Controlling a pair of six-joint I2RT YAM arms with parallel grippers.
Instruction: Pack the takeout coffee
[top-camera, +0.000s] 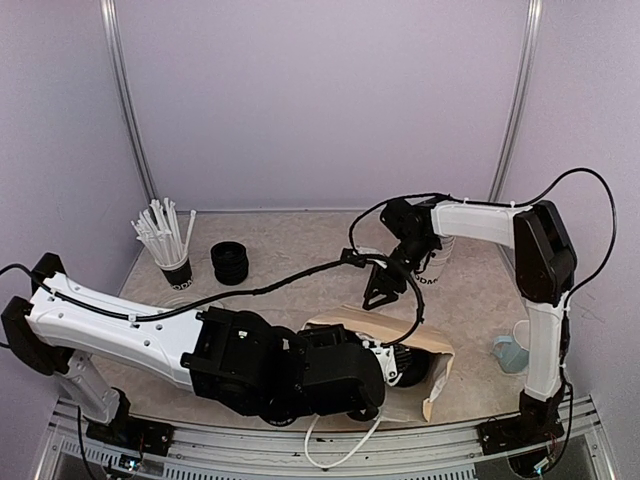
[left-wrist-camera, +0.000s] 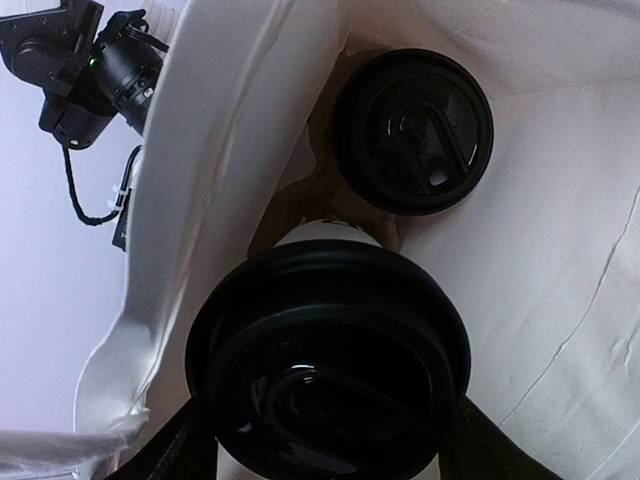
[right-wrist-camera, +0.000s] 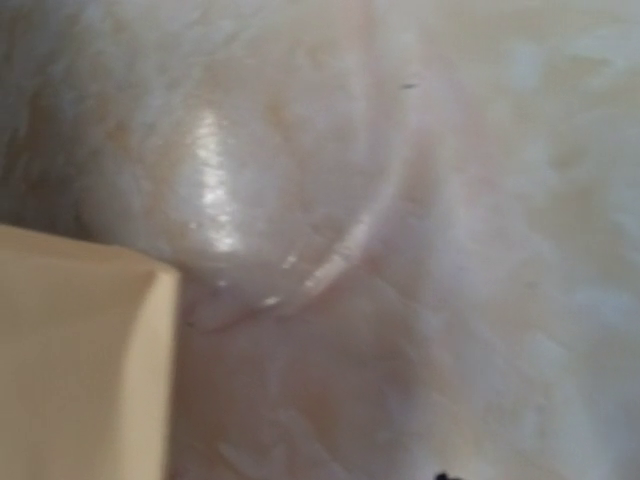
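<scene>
**Left pincer** (left-wrist-camera: 325, 450): its dark fingers (left-wrist-camera: 170, 445) stand on either side of a black lid and are clamped on the near takeout coffee cup (left-wrist-camera: 325, 350). The white paper wall of this cup shows just beyond the lid's rim. The grip sits inside the paper bag (left-wrist-camera: 240, 150), whose pale creased inner walls surround it.

**Second takeout coffee cup** (left-wrist-camera: 413, 130): also lidded in black, it lies deeper in the same bag, just beside the held cup. Whether the two touch cannot be told.

**Paper bag, overhead view** (top-camera: 440, 375): tan on the outside, it rests on the worktop (top-camera: 300, 240) near the front edge, between the two arm bases. The left arm's wrist enters it from the left.

**Right pincer** (top-camera: 383, 290): it hangs just behind the bag's far edge. Its jaws are partly apart. The right wrist view is blurred, showing only a tan edge at lower left and a pale glossy surface.

**Surroundings:**
- White lettered cup (top-camera: 440, 268), just behind the right wrist.
- Cup of white straws (top-camera: 160, 228), at far left.
- Stack of black lids (top-camera: 230, 262), beside the straws.
- Light blue mug (top-camera: 510, 352), near the right arm's base.
</scene>
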